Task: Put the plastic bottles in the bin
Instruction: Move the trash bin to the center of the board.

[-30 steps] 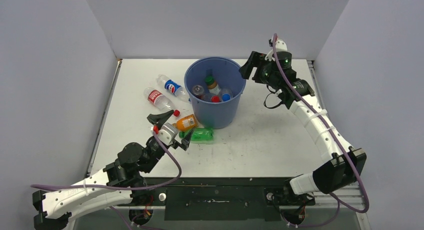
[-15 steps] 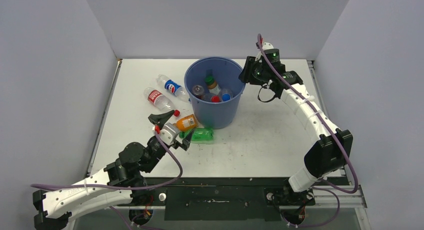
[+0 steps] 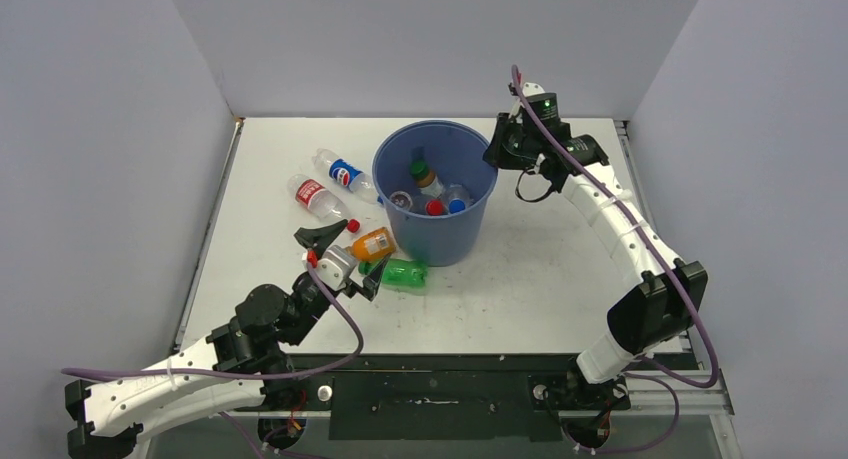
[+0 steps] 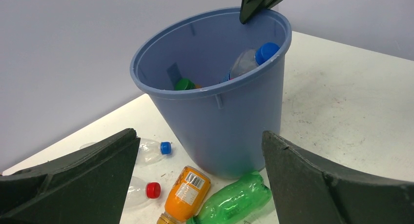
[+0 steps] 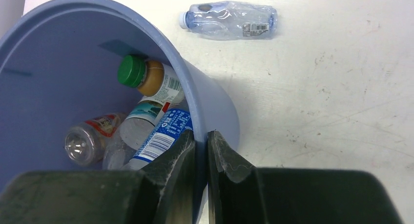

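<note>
The blue bin (image 3: 445,237) stands mid-table with several plastic bottles (image 3: 430,194) inside. My right gripper (image 3: 497,151) is shut on its right rim, one finger inside the wall and one outside (image 5: 201,138). An orange bottle (image 3: 372,245) and a green bottle (image 3: 402,272) lie against the bin's near left foot. My left gripper (image 3: 348,257) hangs open just above and in front of them, touching nothing (image 4: 197,136). Two clear bottles, blue-labelled (image 3: 344,173) and red-labelled (image 3: 318,196), lie further left.
A clear bottle with a white cap (image 5: 229,20) lies on the table beyond the bin in the right wrist view. Grey walls enclose the white table (image 3: 540,279) on three sides. The bin stands in the middle of the left wrist view.
My right gripper moved in to the bin's right rim and shut on it. The bin shifted slightly to the right. The left arm stayed still.
</note>
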`<action>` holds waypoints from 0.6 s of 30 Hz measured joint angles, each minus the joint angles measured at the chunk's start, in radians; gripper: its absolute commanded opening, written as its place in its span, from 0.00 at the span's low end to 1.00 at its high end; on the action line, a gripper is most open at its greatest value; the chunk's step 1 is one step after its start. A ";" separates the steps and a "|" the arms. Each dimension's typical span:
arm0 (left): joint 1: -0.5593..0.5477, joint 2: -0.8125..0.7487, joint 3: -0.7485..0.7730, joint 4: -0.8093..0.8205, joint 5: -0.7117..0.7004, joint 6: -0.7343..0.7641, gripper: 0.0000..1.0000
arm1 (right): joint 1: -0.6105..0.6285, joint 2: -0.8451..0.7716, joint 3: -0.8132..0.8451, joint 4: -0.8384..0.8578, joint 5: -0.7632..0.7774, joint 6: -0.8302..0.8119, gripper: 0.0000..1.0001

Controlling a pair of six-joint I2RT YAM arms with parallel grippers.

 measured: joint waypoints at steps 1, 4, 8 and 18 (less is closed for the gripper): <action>0.000 0.000 0.000 0.000 0.000 0.000 0.96 | 0.000 0.000 0.011 -0.015 0.007 -0.001 0.05; 0.000 -0.002 0.000 0.000 0.000 0.000 0.96 | -0.002 0.000 0.047 -0.050 0.032 -0.003 0.05; 0.000 -0.003 0.000 0.000 0.000 -0.001 0.96 | -0.024 -0.011 0.064 -0.074 0.071 0.006 0.05; 0.000 -0.010 0.000 0.000 0.000 -0.001 0.96 | -0.209 -0.048 0.063 -0.088 0.126 0.103 0.05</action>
